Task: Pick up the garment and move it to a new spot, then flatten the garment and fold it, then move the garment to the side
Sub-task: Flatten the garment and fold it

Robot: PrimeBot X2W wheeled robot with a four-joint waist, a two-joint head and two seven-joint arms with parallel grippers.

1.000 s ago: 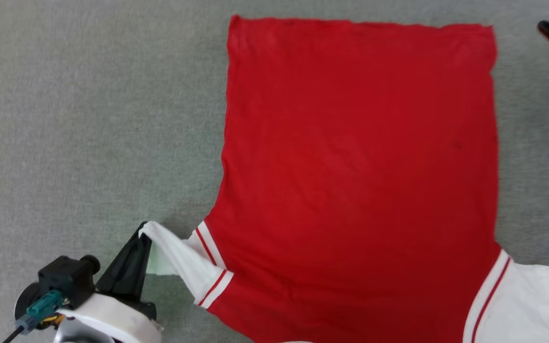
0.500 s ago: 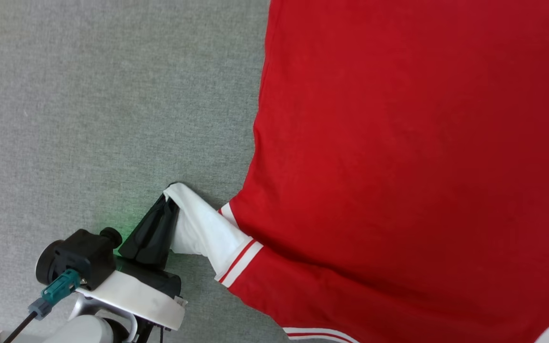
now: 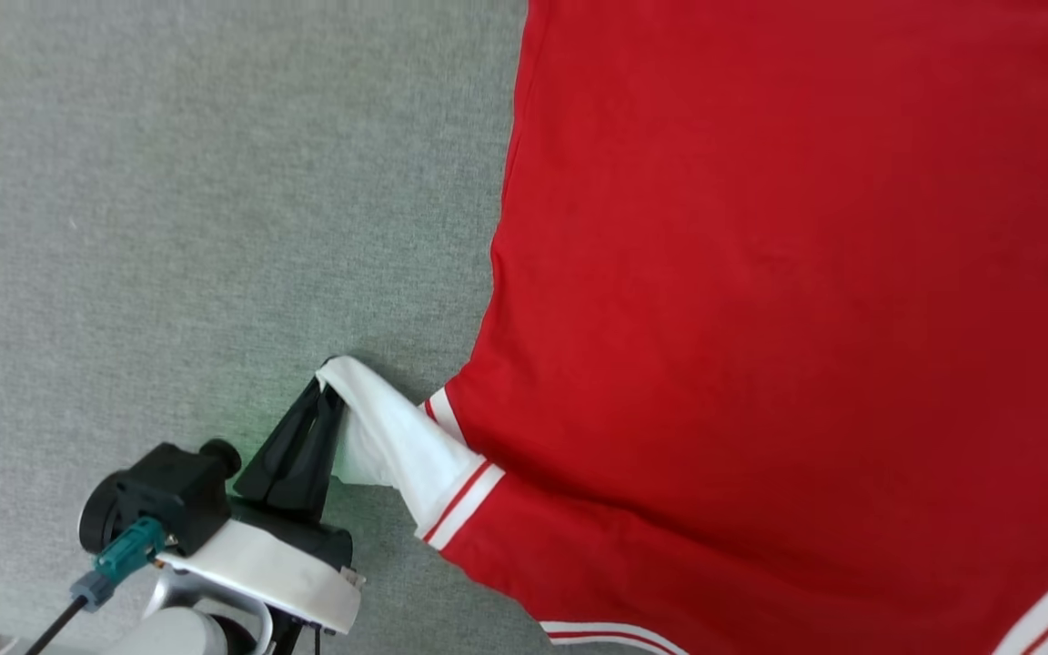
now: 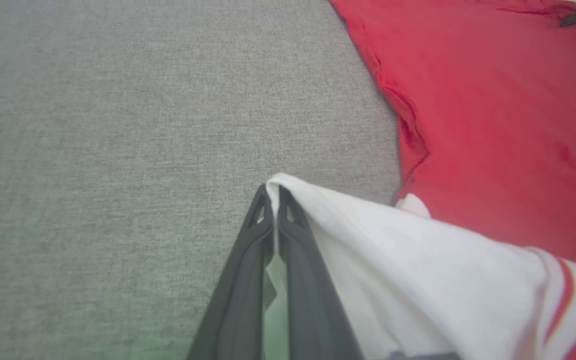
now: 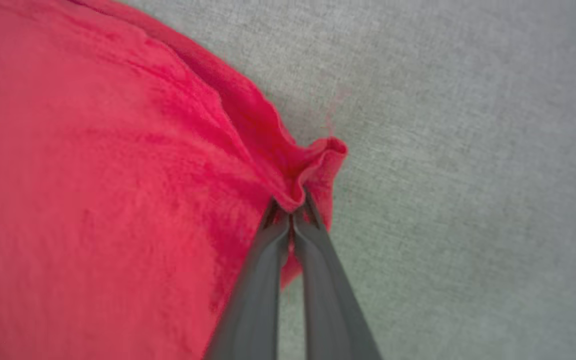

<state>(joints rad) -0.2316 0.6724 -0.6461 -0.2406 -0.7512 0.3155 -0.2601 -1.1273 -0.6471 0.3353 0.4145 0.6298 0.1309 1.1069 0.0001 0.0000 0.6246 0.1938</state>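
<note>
L tool (image 3: 328,393) sits lower left of the head view. Its white wrist housing w/ black camera block and teal plug is at the bottom edge, and the two dark fingers slant up and to the right. Fingers are pressed together and pinch the white sleeve (image 3: 392,446) at its outer edge. The sleeve is drawn off the red body into a raised, taut fold running from the striped cuff seam up-left to the fingertips. A faint green glow shows on the gray surface (image 3: 215,182) just under the tool.

In the left wrist view the same grip shows at centre frame. The fingertips meet w/ a thin strip of white cloth between them, and the rest of the sleeve drapes off to the lower right, red stripes near the right edge.

The shirt (image 3: 760,318) lies spread on the gray surface, plain red side up, across the right half of the head view and cut off at the top, right and bottom edges. More striped trim shows at the bottom edge and lower right corner.

R tool (image 5: 292,210) rises from bottom centre of the right wrist view, fingers leaning slightly and closed tip to tip. They pinch a puckered bit of the shirt's red edge, bunched into a small upright fold just above the tips. Red cloth lies to the left and bare gray surface to the right.
</note>
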